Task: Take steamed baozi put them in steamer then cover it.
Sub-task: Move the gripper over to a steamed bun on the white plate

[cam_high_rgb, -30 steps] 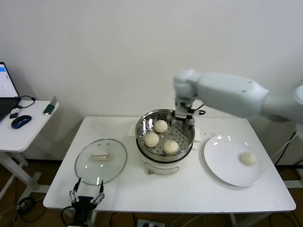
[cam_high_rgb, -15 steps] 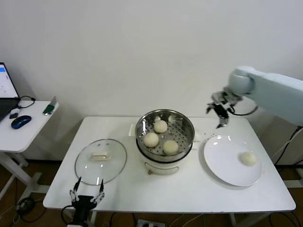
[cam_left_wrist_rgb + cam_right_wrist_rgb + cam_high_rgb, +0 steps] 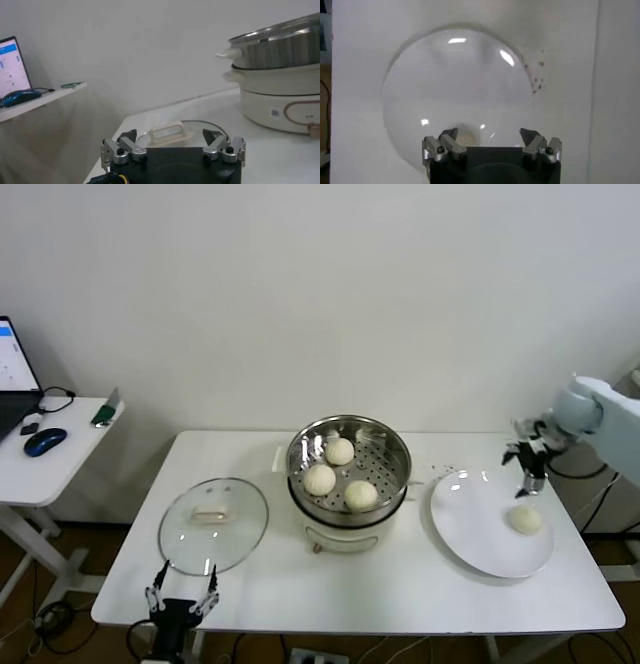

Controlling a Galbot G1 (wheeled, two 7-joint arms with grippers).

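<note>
Three steamed baozi (image 3: 339, 451) (image 3: 319, 479) (image 3: 361, 495) lie in the steel steamer (image 3: 302, 445) on its white cooker base, mid-table. A fourth baozi (image 3: 525, 519) (image 3: 465, 137) rests on the white plate (image 3: 470, 529) (image 3: 450, 90) at the right. My right gripper (image 3: 526, 467) (image 3: 489, 137) hangs open and empty above the plate, just behind that baozi. The glass cover (image 3: 175, 534) (image 3: 192, 127) with its cream handle (image 3: 211, 514) (image 3: 168, 135) lies flat on the table left of the steamer. Low at the table's front-left edge my left gripper (image 3: 183, 597) (image 3: 171, 140) stands open and holds nothing.
A side desk (image 3: 55, 449) with a laptop, a blue mouse (image 3: 44, 440) and cables stands off to the left. The steamer's steel wall (image 3: 280, 47) rises above the table. The wall runs close behind the table.
My right arm has swung from over the steamer to the right and down, and now hangs above the plate by the last baozi. The left gripper has not moved.
</note>
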